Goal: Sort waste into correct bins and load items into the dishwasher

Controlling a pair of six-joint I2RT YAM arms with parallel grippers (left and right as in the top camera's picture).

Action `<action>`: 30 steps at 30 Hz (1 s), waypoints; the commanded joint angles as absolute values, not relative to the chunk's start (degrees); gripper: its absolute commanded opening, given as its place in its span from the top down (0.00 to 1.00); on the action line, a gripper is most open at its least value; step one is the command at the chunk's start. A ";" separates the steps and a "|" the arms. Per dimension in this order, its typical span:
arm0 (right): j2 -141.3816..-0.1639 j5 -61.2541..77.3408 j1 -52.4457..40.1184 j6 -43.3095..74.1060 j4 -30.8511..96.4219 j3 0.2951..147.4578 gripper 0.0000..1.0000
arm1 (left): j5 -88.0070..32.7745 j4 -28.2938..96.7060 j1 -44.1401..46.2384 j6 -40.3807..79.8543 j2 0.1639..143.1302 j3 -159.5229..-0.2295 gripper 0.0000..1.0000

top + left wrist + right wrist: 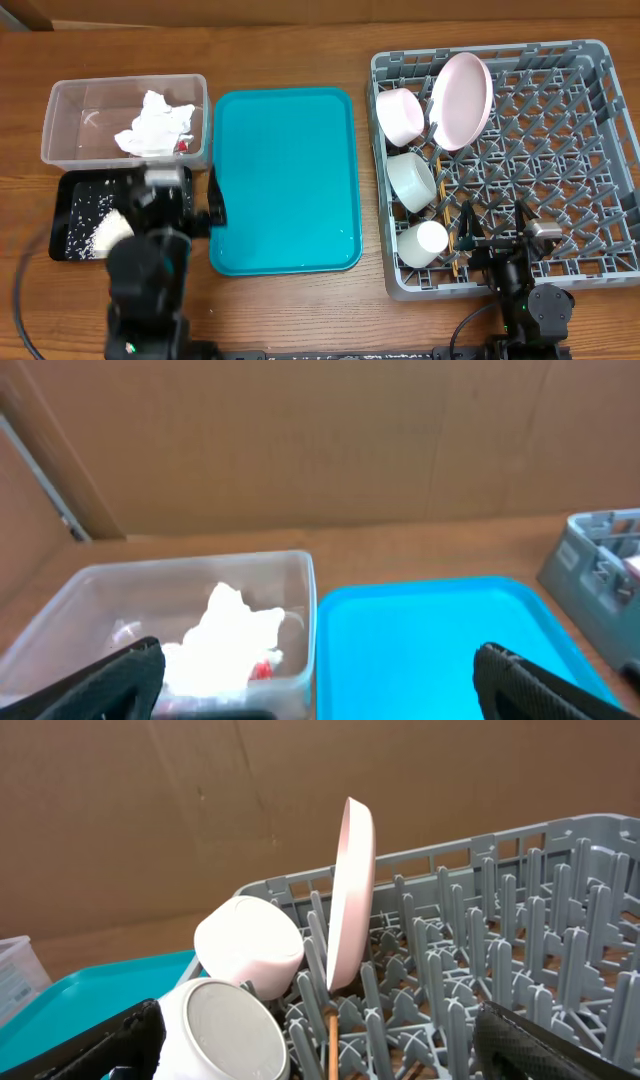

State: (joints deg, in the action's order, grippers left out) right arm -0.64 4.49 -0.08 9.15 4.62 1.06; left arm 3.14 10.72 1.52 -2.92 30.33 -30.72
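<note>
Dishes sit along the left side of the grey peg rack (590,150), at the right of the frame. One round pink plate (462,98) stands up on its edge. Two white bowls (400,113) and one small cup (422,242) lie tipped in a row below it. One crumpled napkin (150,125) sits in the clear tub (60,110), upper left. The left gripper (320,665) and right gripper (320,1020) have fingers spread wide, holding nothing.

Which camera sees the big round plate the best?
The overhead view: the plate shows its whole round face, leaning in the rack. The right wrist view sees it only edge-on. The left wrist view does not show it.
</note>
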 commanded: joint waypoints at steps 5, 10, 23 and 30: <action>-0.16 4.62 0.03 8.93 4.34 0.47 0.00 | 0.58 -6.13 0.34 -3.70 13.17 -8.19 0.00; -0.16 4.62 0.03 8.93 4.34 0.47 0.00 | 0.54 -10.94 0.36 -3.64 7.07 -0.12 0.00; -0.16 4.64 0.03 8.93 4.34 0.47 0.00 | 0.34 4.43 0.38 -2.35 0.16 -0.27 0.00; -0.16 4.64 0.03 8.93 4.34 0.47 0.00 | 0.38 4.45 0.38 -2.37 0.25 -0.27 0.00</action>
State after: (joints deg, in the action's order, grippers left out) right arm -0.62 4.51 -0.08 9.15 4.56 1.06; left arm 1.06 4.51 0.71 -3.09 0.95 -0.49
